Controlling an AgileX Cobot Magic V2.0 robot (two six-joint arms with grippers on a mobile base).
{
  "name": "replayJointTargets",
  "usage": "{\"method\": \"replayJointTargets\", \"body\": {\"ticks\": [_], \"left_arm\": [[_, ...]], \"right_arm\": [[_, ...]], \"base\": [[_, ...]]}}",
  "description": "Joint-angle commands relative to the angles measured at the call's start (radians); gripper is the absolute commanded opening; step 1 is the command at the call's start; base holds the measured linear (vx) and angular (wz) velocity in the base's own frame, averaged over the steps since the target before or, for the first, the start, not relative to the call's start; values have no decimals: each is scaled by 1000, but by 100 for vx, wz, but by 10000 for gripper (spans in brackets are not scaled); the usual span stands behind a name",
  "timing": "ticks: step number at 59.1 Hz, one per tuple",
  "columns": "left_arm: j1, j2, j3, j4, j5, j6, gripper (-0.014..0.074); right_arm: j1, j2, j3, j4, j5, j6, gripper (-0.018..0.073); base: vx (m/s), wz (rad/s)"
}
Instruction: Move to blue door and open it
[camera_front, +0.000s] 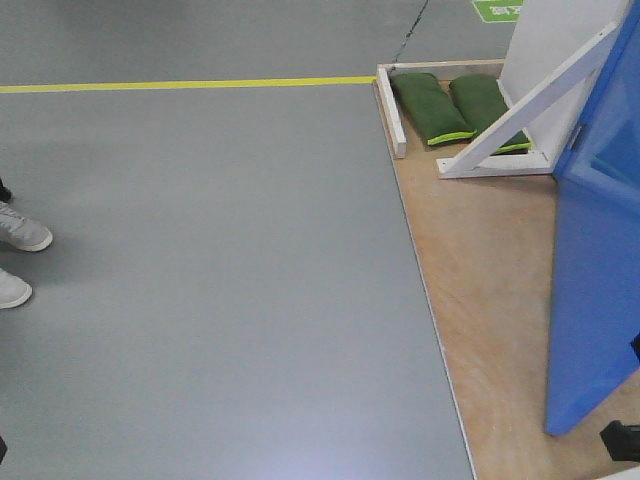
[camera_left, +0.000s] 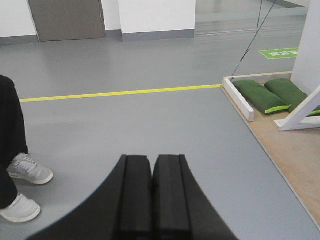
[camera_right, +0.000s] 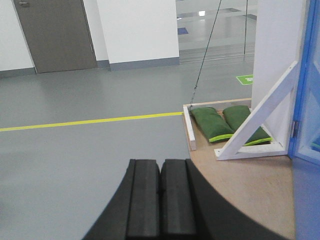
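Left of the wooden platform (camera_front: 480, 300), over bare grey floor, the left gripper (camera_left: 152, 200) has its two black pads (camera_left: 135, 195) pressed flat against each other with no gap, and they touch nothing else. The right gripper (camera_right: 160, 200) hangs at the platform's near left edge, where wood meets floor. It is closed just as tightly, pad against pad, and carries nothing. The blue door (camera_front: 600, 260) stands upright on the right part of the platform. Its glossy panel fills the right edge of the front view and its lower corner comes down close to the wood. From the right gripper the blue door (camera_right: 309, 125) lies ahead and to the right, well apart, with open platform between them. Only a narrow strip of its face shows in that wrist view, with a small metal fitting (camera_right: 294, 129) on its edge. The left wrist view takes in only the platform's left side, so how the door lies relative to that gripper cannot be told from it. At the back of the platform a white brace (camera_front: 520, 110) slants up beside the door. Two green sandbags (camera_front: 430, 105) lie side by side at the brace's foot, just inside a white rail (camera_front: 390, 110) along the platform's left rim. A yellow line (camera_front: 190, 84) runs leftward across the floor from the platform's back corner. Well to the left of the platform stand a person's pale shoes (camera_front: 20, 232).
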Motion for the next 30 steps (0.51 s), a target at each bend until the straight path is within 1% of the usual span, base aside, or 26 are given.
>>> {"method": "replayJointTargets", "body": {"ticks": [1, 30], "left_arm": [[-6, -12, -26, -2, -84, -7, 73], [-6, -12, -26, -2, -84, -7, 73]], "right_arm": [[-3, -14, 2, 0, -81, -4, 12], [-3, -14, 2, 0, -81, -4, 12]], "base": [[41, 0], [39, 2]]}}
